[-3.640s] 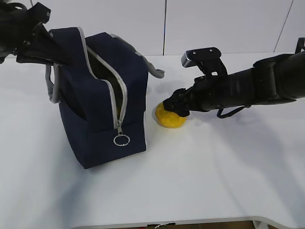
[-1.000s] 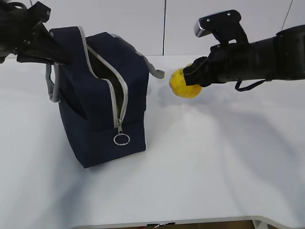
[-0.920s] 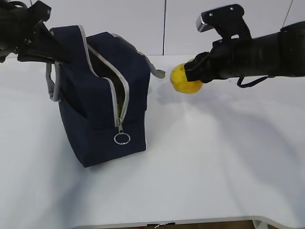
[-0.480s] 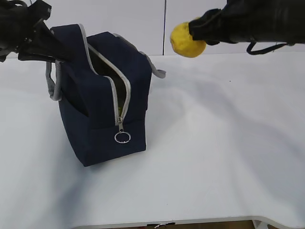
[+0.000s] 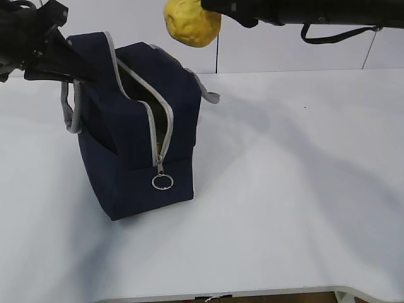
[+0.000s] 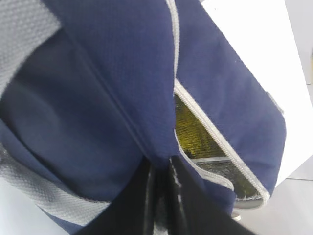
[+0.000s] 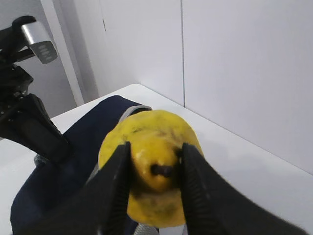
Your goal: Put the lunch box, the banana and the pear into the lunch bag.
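The navy lunch bag (image 5: 136,145) stands on the table at the left, its grey zipper open along the top and front. My left gripper (image 6: 161,169) is shut on the fabric at the bag's top rim (image 5: 76,60), holding the mouth open. Yellow and silver lining shows inside the lunch bag (image 6: 195,134). My right gripper (image 7: 155,156) is shut on the yellow pear (image 7: 149,188), stem end toward the camera. The pear (image 5: 191,22) hangs high in the air, just above and behind the bag's right end. The lunch box and banana are out of view.
A metal ring pull (image 5: 162,182) hangs at the zipper's lower end on the bag's front. A grey handle loop (image 5: 69,113) droops down the bag's left side. The white table (image 5: 284,189) ends at a front edge near the bottom; a wall stands behind.
My right arm has lifted the pear from table height and carried it left, from beside the bag's right end to high above it. The left gripper and bag stay put.
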